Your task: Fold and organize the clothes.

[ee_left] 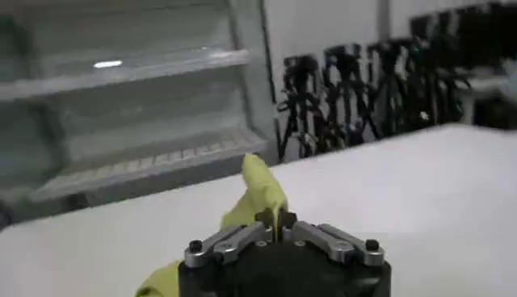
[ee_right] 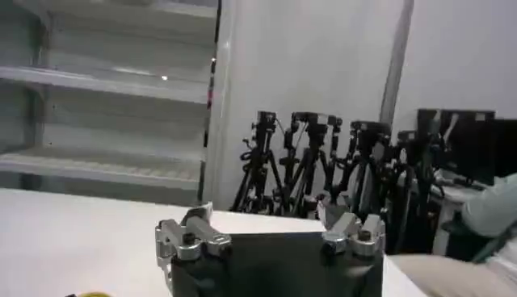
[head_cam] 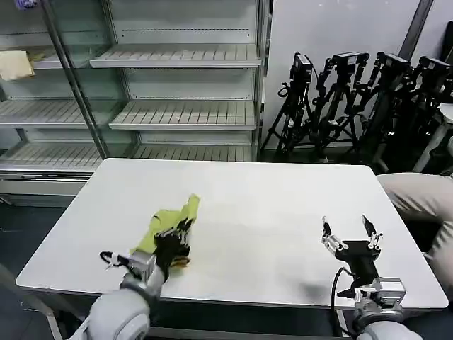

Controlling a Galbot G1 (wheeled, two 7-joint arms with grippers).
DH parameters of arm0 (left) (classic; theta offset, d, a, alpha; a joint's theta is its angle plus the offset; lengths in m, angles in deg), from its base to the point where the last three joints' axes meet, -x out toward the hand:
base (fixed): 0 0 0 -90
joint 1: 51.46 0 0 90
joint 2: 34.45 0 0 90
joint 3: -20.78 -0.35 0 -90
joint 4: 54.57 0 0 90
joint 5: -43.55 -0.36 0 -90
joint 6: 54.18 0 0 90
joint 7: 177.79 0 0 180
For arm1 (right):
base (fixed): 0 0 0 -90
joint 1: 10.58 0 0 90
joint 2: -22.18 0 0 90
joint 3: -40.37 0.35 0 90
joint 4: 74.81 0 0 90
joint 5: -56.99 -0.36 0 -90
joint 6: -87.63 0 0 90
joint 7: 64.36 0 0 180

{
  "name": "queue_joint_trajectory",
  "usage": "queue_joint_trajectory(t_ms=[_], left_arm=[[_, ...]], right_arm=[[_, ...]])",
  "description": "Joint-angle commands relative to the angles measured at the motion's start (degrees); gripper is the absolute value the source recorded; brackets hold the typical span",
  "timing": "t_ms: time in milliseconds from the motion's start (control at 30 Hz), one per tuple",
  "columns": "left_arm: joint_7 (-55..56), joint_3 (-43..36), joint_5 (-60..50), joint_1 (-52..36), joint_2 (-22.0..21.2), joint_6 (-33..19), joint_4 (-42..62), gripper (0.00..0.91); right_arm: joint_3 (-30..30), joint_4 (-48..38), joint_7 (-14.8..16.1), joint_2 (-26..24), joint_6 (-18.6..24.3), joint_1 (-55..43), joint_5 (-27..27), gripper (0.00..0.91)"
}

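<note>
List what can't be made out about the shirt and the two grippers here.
- T-shirt: bunched under the left gripper in the head view; fold state and print hidden.
- Same shirt, left wrist view: the gripper body covers its lower part.
- Right gripper: open over bare table; lower body cut off in the right wrist view.

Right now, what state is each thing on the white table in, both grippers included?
Lime yellow-green cotton T-shirt: bunched up, unfolded, one end lifted off the white table.
Left gripper: jaws shut on the T-shirt, at the table's near left.
Right gripper: jaws open, holding nothing, parked at the near right.
</note>
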State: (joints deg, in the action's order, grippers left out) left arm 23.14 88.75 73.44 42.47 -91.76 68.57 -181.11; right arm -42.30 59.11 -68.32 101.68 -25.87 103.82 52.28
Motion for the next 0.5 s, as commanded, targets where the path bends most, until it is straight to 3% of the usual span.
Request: queue_joint_trajectory(t_ms=[33, 133, 233, 333, 367, 400, 433, 500], left_arm=[[26.5, -9.8, 30.4, -19.8, -11.1, 0.4, 9.3, 0.020], [28.0, -10.9, 30.3, -19.5, -12.8, 0.4, 10.1, 0.020], [28.4, -11.1, 30.2, -19.1, -14.4, 0.3, 10.7, 0.020], [28.8, -11.0, 31.0, -18.6, -15.8, 0.3, 10.6, 0.020], [28.8, -11.0, 31.7, -18.4, -16.0, 0.3, 10.4, 0.131], [29.1, -10.9, 33.0, -17.8, -16.4, 0.4, 10.0, 0.433], [28.9, -10.9, 33.7, -17.4, -16.5, 0.4, 9.2, 0.907], [28.4, -11.1, 33.7, -16.7, -16.8, 0.3, 7.5, 0.907]], right_arm=[[2.0, -2.2, 2.3, -3.4, -2.3, -5.4, -2.8, 0.907], [1.5, -2.8, 2.4, -3.7, -5.7, -7.4, -3.1, 0.907], [0.7, -4.3, 1.7, -3.6, -3.0, -8.7, -5.5, 0.907], [0.4, -5.6, 1.6, -3.4, -3.0, -9.6, -5.5, 0.907], [0.2, -6.0, 1.5, -3.4, -3.0, -9.7, -5.6, 0.907], [-0.1, -6.5, 1.3, -3.1, -3.0, -9.8, -5.6, 0.907], [-0.2, -6.7, 1.5, -3.0, -2.9, -9.8, -5.5, 0.907], [-0.5, -6.7, 1.5, -2.8, -3.0, -9.8, -5.4, 0.907]])
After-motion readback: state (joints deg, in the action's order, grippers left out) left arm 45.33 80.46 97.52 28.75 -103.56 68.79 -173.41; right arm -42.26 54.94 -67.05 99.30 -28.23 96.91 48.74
